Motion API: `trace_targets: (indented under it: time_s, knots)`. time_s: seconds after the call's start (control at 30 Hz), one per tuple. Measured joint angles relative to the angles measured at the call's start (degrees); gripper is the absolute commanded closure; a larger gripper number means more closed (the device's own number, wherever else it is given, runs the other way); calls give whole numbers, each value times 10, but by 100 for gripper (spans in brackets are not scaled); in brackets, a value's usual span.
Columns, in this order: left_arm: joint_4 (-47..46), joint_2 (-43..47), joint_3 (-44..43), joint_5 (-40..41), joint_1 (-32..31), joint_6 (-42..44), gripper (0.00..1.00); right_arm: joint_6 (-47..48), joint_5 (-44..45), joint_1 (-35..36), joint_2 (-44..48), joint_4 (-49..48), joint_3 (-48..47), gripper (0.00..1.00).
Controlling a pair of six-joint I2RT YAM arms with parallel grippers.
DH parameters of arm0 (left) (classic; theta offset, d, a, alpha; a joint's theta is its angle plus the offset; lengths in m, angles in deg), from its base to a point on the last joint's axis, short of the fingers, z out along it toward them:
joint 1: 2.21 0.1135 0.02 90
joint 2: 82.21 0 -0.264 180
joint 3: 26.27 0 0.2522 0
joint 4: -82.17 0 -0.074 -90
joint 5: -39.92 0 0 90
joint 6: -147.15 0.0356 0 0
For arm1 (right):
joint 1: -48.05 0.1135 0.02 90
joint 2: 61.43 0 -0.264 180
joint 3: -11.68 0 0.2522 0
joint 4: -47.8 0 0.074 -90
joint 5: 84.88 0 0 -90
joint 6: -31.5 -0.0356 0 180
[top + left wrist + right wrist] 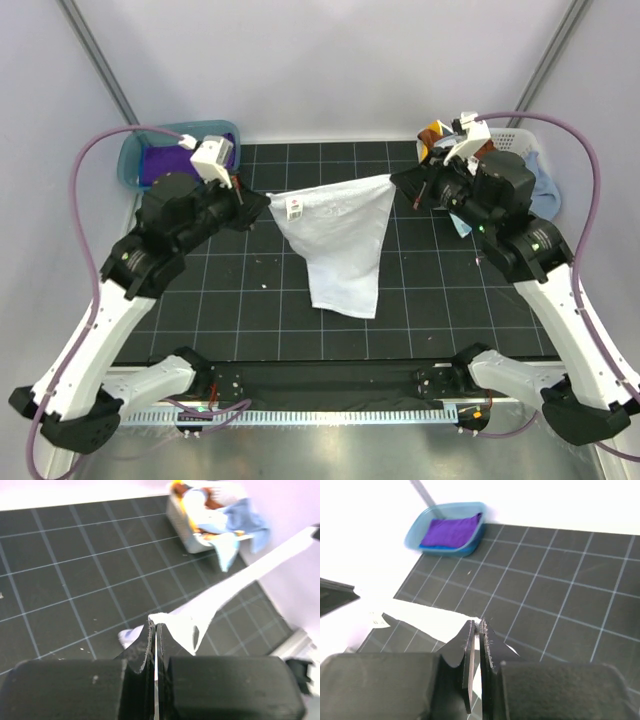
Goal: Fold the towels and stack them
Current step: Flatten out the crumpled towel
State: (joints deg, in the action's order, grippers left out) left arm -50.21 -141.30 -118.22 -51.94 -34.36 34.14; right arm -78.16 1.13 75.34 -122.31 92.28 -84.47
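Your main risk at this moment was a slipped corner. The white towel (340, 235) hung in the middle of the top view, stretched between both arms, and only its upper edge was taut. Each hold was a thin pinch at the very corner. Pulling the arms further apart, or swinging the cloth down fast, could have dragged a corner free and dropped the towel in a heap on the black gridded mat (230, 310).

The lower part hung narrowed and skewed toward the lower centre of the frame. Its bottom edge seemed to rest on the mat, though the overhead angle left that unsure. Laid down like that, it would probably have creased crooked.

Your right arm also sat close to the white basket (522, 138) at the upper right, where a light blue towel (546, 195) spilled over the rim. A wide sweep could have snagged it.

The left gripper (154, 626) was pressed together on the towel's left corner, with cloth running out from between its tips. The right gripper (477, 625) likewise pinched the right corner, a sliver of white between its jaws.

A purple towel (449, 531) lay folded in the teal tub (415, 532) at the upper left.
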Motion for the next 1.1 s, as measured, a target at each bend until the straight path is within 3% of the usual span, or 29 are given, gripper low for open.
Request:
trace_targets:
  time_s: [0.47, 1.1]
  knots:
    - [61, 67, -38, -84, -8, -3, 100, -12, -80, 6, 59, 76, -51, 99]
    - [86, 70, -156, -130, -8, -8, 100, -44, -143, 7, 41, 86, -153, 99]
